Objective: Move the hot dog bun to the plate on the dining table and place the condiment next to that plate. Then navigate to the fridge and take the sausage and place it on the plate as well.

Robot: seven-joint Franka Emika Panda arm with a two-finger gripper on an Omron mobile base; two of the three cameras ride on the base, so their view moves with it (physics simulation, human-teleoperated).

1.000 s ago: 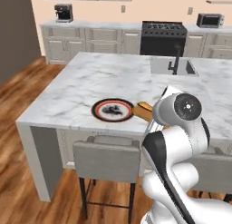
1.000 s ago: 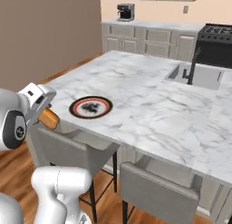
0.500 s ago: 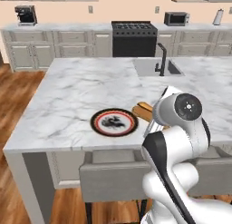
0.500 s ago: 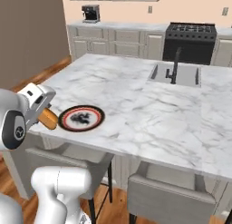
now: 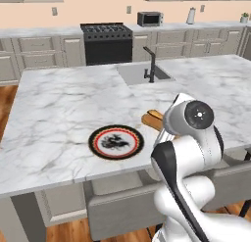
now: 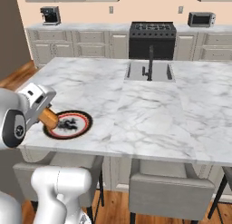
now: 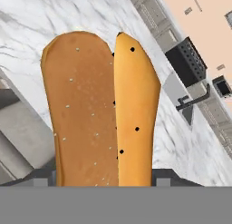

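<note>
The marble top of the dining table (image 5: 59, 104) lies open to the left of and beyond the plate (image 5: 116, 141), which sits flat near the near edge. The sink (image 5: 142, 73) and its upright black faucet (image 5: 149, 64) stand at the far side, well apart from the plate. The hot dog bun (image 5: 152, 119) hangs just right of the plate in the gripper (image 6: 44, 110), above the table's near edge. Grey chairs (image 6: 170, 191) are tucked under that near edge.

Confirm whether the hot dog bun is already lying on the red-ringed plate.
No: the hot dog bun is held up in the gripper, while the plate on the dining table carries only its dark centre pattern.
</note>
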